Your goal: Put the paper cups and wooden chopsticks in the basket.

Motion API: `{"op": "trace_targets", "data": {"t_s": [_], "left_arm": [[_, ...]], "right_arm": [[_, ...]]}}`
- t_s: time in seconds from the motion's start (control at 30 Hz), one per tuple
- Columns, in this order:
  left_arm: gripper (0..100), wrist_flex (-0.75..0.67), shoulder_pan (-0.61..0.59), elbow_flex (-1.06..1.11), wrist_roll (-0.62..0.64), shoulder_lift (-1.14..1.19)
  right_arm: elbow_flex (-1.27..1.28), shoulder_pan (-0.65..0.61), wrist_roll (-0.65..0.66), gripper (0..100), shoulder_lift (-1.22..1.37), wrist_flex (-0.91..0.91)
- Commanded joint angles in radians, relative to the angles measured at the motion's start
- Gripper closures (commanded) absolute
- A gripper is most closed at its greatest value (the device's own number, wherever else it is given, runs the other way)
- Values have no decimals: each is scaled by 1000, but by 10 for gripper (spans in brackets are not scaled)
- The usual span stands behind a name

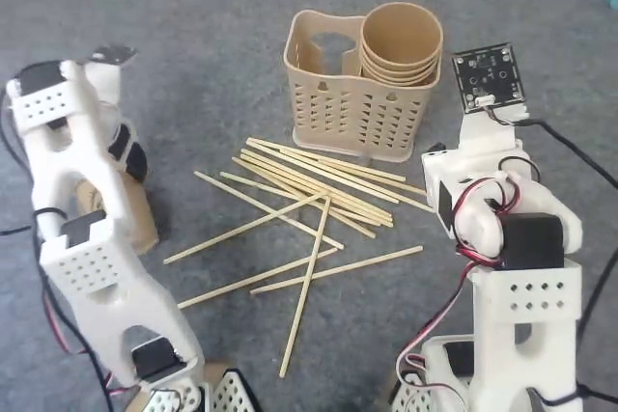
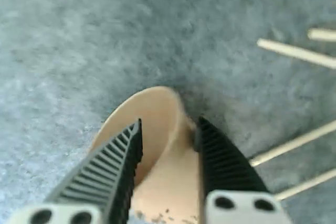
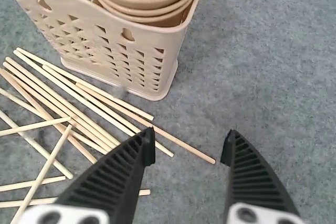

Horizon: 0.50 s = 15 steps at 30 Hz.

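Left wrist view: left claw (image 2: 169, 124) closing on lone paper cup (image 2: 157, 109), tan, lying on grey worktop (image 2: 79, 35). High view hides most of that cup (image 1: 145, 226) behind arm, at 9 o'clock.

High view: one perforated beige basket (image 1: 338, 108) at 12 o'clock. Stacked cups (image 1: 401, 36), about four, sit in its 3 o'clock compartment. Chopsticks (image 1: 309, 190), pale wood, over ten, criss-crossed at centre.

Right claw (image 3: 190, 134) released, above worktop near basket corner.
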Motion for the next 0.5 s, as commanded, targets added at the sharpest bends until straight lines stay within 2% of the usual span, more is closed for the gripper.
{"op": "trace_targets", "data": {"t_s": [0.0, 0.23, 0.47], "left_arm": [[996, 35, -11, -4, -25, -81], [988, 35, -43, -39, -17, -84], [988, 35, -51, -51, 129, -252]], "right_arm": [[-8, 13, 20, 779, -8, 1], [-8, 13, 15, 779, -8, -1], [-12, 58, 18, 779, -10, 7]]}}
